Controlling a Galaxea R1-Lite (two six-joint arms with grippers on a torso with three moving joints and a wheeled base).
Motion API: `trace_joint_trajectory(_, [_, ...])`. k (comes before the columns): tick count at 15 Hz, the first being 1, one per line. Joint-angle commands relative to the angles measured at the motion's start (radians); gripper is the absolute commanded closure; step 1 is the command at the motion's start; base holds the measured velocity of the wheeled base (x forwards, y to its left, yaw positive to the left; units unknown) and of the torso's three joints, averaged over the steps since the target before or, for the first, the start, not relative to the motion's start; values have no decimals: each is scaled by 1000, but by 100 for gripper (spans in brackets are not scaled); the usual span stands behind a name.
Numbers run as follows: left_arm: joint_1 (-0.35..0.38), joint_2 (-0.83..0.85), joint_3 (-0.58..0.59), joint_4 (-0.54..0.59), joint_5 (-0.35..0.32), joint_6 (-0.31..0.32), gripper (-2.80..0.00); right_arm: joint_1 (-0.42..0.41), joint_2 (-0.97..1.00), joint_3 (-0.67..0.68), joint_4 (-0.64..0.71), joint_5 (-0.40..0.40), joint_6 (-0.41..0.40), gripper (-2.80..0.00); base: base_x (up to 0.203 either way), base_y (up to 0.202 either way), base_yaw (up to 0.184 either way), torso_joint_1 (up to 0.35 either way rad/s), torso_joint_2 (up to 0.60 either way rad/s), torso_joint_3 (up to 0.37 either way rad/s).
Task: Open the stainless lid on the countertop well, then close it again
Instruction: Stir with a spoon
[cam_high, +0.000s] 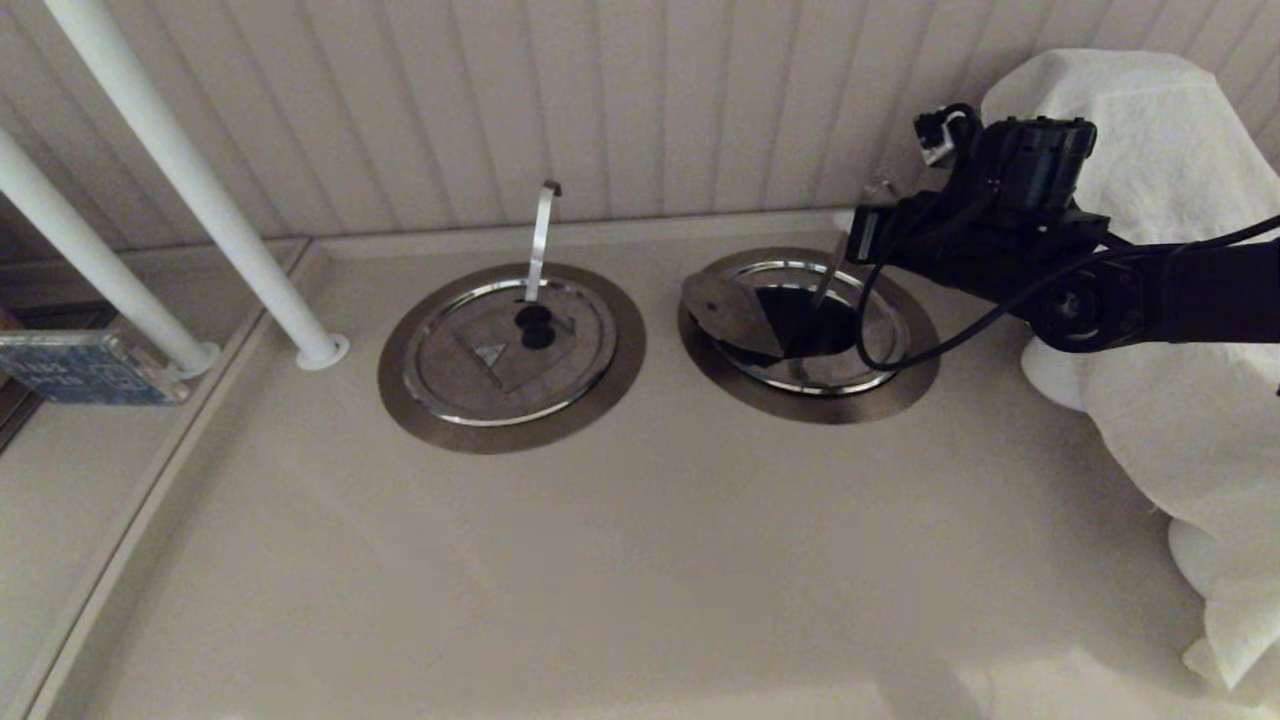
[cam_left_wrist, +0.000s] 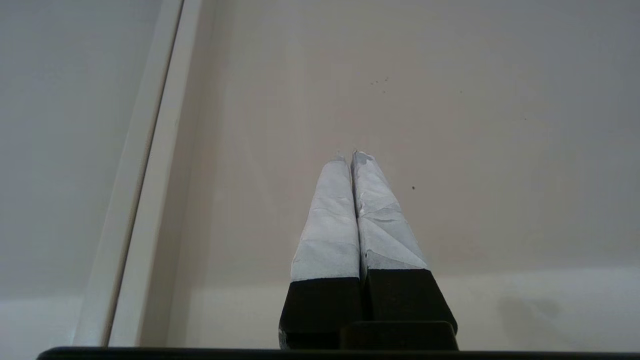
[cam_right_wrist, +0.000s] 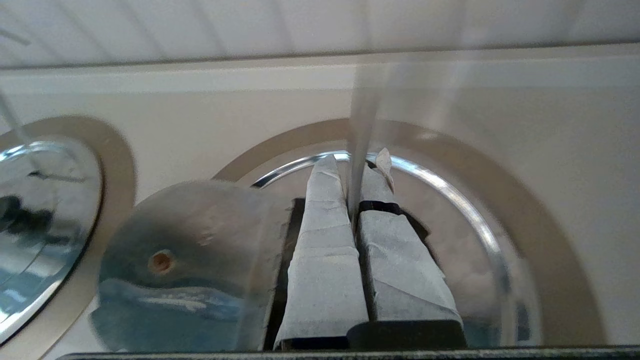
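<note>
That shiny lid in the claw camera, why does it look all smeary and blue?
In the right wrist view, the stainless lid is tipped up close to the lens, so it blurs and mirrors bluish light; the steel strip between the right claw looks streaked too. In the head view, the same lid looks sharper, with dim, warm lighting.

The stainless lid (cam_high: 725, 312) stands raised and tilted over the left side of the countertop well (cam_high: 905, 385), its polished underside showing. The round opening, dark and shiny within, lies partly uncovered inside a wide brushed-bronze ring set in the counter (cam_high: 640, 560), a slanted steel strip (cam_high: 830, 275) rising from it.
</note>
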Motion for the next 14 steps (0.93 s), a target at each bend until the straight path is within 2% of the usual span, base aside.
trace_joint_trajectory(1, [0, 0, 0, 1, 1, 0, 0, 8, -22, 13, -1, 2, 0, 0, 0, 0, 0, 0, 0, 0])
trace_joint_trajectory(6, [0, -2, 0, 1, 1, 0, 0, 1, -59, 52, 4, 1, -27, 0, 0, 0, 0, 0, 0, 0])
trace_joint_trajectory(14, [0, 0, 0, 1, 1, 0, 0, -43, -15, 41, 0, -7, -121, 0, 0, 0, 0, 0, 0, 0])
